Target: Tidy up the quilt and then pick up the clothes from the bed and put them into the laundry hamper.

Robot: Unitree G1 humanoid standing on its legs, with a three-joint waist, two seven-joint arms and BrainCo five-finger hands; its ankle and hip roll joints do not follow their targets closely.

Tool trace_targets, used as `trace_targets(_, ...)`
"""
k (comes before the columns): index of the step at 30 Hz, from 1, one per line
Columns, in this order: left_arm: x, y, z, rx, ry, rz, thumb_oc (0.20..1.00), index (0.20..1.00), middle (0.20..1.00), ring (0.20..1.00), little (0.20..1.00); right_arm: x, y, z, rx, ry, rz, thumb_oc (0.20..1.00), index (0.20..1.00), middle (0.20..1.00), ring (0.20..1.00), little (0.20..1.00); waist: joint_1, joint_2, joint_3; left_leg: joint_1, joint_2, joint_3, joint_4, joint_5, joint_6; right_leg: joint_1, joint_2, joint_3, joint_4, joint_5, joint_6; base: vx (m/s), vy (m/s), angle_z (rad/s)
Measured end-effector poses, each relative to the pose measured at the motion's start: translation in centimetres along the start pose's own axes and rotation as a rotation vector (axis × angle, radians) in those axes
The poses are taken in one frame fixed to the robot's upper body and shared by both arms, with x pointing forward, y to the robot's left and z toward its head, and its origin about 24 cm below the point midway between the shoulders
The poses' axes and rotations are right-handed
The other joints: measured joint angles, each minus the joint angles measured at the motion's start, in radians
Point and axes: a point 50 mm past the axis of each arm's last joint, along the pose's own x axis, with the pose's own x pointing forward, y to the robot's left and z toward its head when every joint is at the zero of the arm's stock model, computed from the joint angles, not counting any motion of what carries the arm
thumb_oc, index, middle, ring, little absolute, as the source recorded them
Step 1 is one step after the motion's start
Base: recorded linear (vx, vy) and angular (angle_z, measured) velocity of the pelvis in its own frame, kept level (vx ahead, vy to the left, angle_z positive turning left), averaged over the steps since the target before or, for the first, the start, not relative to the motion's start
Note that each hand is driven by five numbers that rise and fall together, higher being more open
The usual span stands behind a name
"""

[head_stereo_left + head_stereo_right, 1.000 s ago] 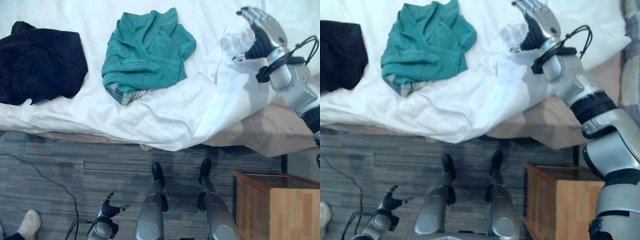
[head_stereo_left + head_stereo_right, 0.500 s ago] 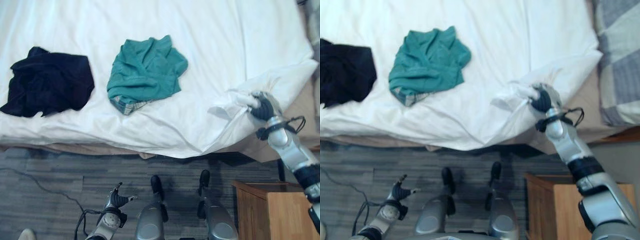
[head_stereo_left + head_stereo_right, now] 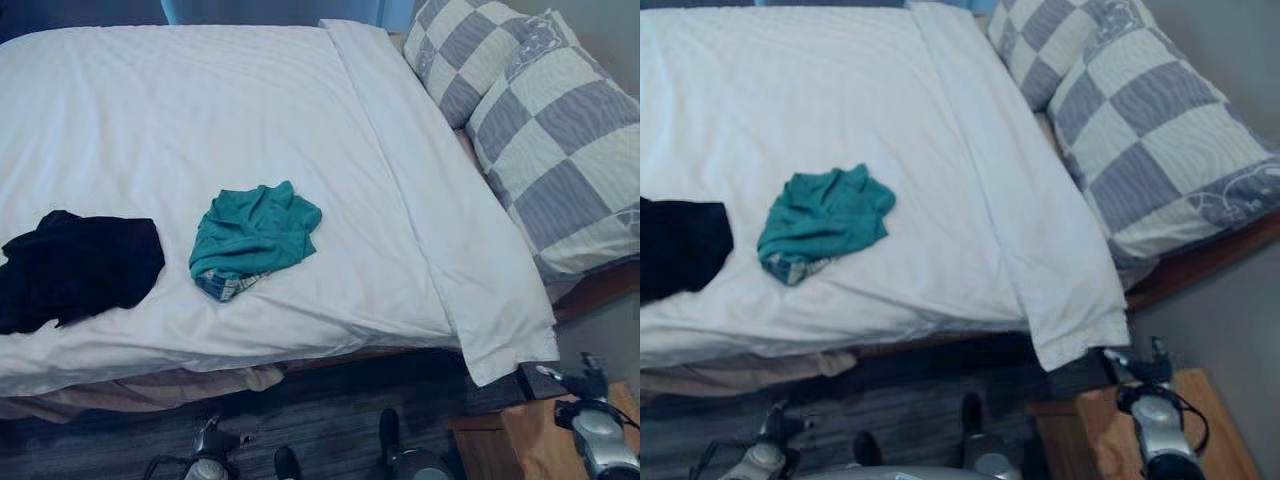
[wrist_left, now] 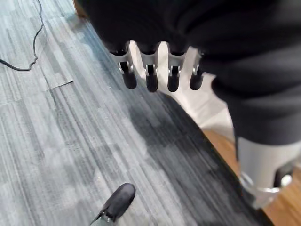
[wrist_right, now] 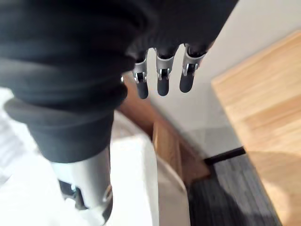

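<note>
The right robot hand [image 5: 162, 77] hung with its fingers [image 5: 161, 81] straight and relaxed, holding nothing. Past the dark tips lay a pale wall [image 5: 244, 28] and a wooden nightstand [image 5: 263, 117]. White bedding [image 5: 136, 188] showed beside a strip of dark floor [image 5: 221, 193].

No legible text — no labels, numbers, signs.

Silver dark-tipped fingers [image 4: 149, 70], ribbed covers
</note>
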Motion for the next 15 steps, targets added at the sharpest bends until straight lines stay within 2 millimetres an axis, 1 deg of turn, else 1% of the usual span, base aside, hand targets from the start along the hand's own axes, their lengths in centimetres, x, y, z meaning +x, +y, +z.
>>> trace_targets(1,-0.2,-0.3,-1.0,0.003,0.03,-0.007,1.0,1.0,1.0,1.0,1.0,0.6,-2.2,2.4,0.012,-0.095,-0.077,1.0,1.0,1.0,1.0,1.0,-0.013,0.0,-0.001,0.002,0.0,0.006,0.0,-0.003,-0.004,-0.001,-0.001,0.005,0.0,0.0,0.0,-0.02,0.011,-0.17)
trace_targets(2,-0.5,-0.6,-1.7,0.003,0.05,-0.016,1.0,1.0,1.0,1.0,1.0,1.0,-3.9,4.9,0.022,-0.193,-0.142,0.457,0.457,0.457,0.457,0.457,-0.011,-0.004,-0.002,-0.001,0.002,0.006,0.0,-0.002,-0.003,-0.004,0.0,0.005,0.0,0.001,0.001,-0.02,0.006,-0.12)
trace_targets(3,-0.6,-0.8,-1.9,0.002,0.051,-0.021,1.0,1.0,1.0,1.0,1.0,1.0,-4.3,6.3,0.026,-0.243,-0.16,0.2,0.2,0.2,0.2,0.2,-0.01,-0.004,-0.002,-0.006,0.002,0.006,0.0,-0.002,-0.003,-0.007,0.0,0.005,0.0,0.001,0.001,-0.03,-0.011,-0.07)
trace_targets(4,-0.8,-1.1,-2.4,0.003,0.061,-0.028,1.0,1.0,1.0,1.0,1.0,1.0,-4.7,8.6,0.037,-0.333,-0.184,0.2,0.2,0.2,0.2,0.2,-0.01,-0.003,-0.004,-0.015,0.002,0.006,0.0,-0.002,-0.003,-0.017,-0.001,0.005,0.0,0.0,0.0,-0.07,-0.029,-0.06)
trace_targets(5,-0.8,-1.3,-2.5,0.004,0.068,-0.034,1.0,1.0,1.0,1.0,1.0,1.0,-4.7,12.3,0.084,-0.461,-0.212,0.2,0.2,0.2,0.2,0.2,-0.005,-0.004,-0.003,-0.036,0.002,0.004,0.0,0.004,0.003,-0.038,0.0,0.004,0.0,0.002,0.001,-0.1,-0.04,-0.05)
trace_targets(6,-0.8,-1.3,-2.4,0.011,0.064,-0.037,1.0,1.0,1.0,1.0,1.0,0.9,-4.2,14.2,0.106,-0.521,-0.211,0.2,0.2,0.2,0.2,0.2,-0.005,-0.005,-0.003,-0.045,0.003,0.005,0.0,0.013,0.004,-0.052,0.001,0.004,0.0,0.005,0.004,-0.14,-0.054,0.09)
trace_targets(7,-0.8,-1.5,-2.2,0.018,0.058,-0.044,1.0,1.0,1.0,1.0,1.0,0.5,-3.4,17.0,0.135,-0.622,-0.192,0.2,0.2,0.2,0.2,0.2,0.011,-0.001,0.0,-0.067,0.003,-0.002,0.0,0.03,0.01,-0.069,0.001,0.0,0.0,0.02,0.014,-0.13,-0.049,0.12)
trace_targets(8,-0.6,-1.5,-1.6,0.022,0.037,-0.045,1.0,1.0,1.0,1.0,1.0,0.3,-3.0,18.0,0.162,-0.659,-0.184,0.2,0.2,0.2,0.2,0.2,0.015,-0.004,0.004,-0.068,0.003,-0.005,0.0,0.033,0.008,-0.073,0.002,-0.001,0.0,0.021,0.015,-0.09,-0.035,0.18)
trace_targets(9,-0.6,-1.7,-1.2,0.035,0.021,-0.052,1.0,1.0,1.0,1.0,1.0,-0.2,-1.7,20.0,0.195,-0.717,-0.149,0.2,0.2,0.2,0.2,0.2,0.037,0.006,0.016,-0.076,0.003,-0.016,0.0,0.038,0.01,-0.074,0.002,-0.007,0.0,0.022,0.014,-0.11,-0.04,0.13)
trace_targets(10,-0.4,-2.0,-0.4,0.061,-0.004,-0.066,1.0,1.0,1.0,1.0,1.0,-1.0,-0.2,22.7,0.229,-0.798,-0.101,0.2,0.2,0.2,0.2,0.2,0.034,0.013,0.027,-0.089,0.002,-0.019,0.0,0.04,0.005,-0.086,0.001,-0.009,0.0,0.022,0.013,-0.16,-0.048,0.18)
trace_targets(11,-0.4,-2.1,-0.1,0.062,-0.015,-0.069,1.0,1.0,1.0,1.0,1.0,-1.5,0.5,24.4,0.253,-0.848,-0.079,0.2,0.2,0.2,0.2,0.2,0.063,0.029,0.042,-0.104,0.003,-0.026,0.001,0.047,0.012,-0.09,-0.001,-0.018,0.0,0.022,0.013,-0.24,-0.074,0.07)
trace_targets(12,-0.2,-2.2,1.4,0.061,-0.072,-0.069,1.0,1.0,1.0,1.0,1.0,-2.4,1.7,27.6,0.285,-0.922,-0.05,0.2,0.2,0.2,0.2,0.2,0.085,0.042,0.075,-0.112,0.002,-0.02,0.007,0.055,0.011,-0.105,0.0,-0.014,0.001,0.022,0.013,-0.24,-0.074,0.16)
trace_targets(13,-0.1,-2.1,2.1,0.059,-0.099,-0.067,1.0,1.0,1.0,1.0,1.0,-2.9,2.1,29.1,0.29,-0.963,-0.035,0.2,0.2,0.2,0.2,0.2,0.098,0.056,0.097,-0.128,0.001,-0.028,0.008,0.06,0.006,-0.112,0.001,-0.015,0.007,0.023,0.013,-0.24,-0.083,0.2)
trace_targets(14,0.0,-2.0,2.6,0.056,-0.112,-0.062,1.0,1.0,1.0,1.0,1.0,-3.2,2.2,29.8,0.298,-0.982,-0.031,0.2,0.2,0.2,0.2,0.2,0.108,0.062,0.111,-0.143,0.001,-0.035,0.008,0.066,0.006,-0.124,0.003,-0.016,0.007,0.025,0.013,-0.16,-0.057,0.25)
trace_targets(15,0.2,-1.4,3.7,0.053,-0.145,-0.041,1.0,1.0,1.0,1.0,1.0,-3.1,3.1,31.1,0.29,-0.99,-0.014,0.2,0.2,0.2,0.2,0.2,0.126,0.06,0.148,-0.184,0.006,-0.044,0.046,0.073,0.001,-0.163,0.003,-0.011,0.035,0.026,0.012,-0.13,-0.048,0.1)
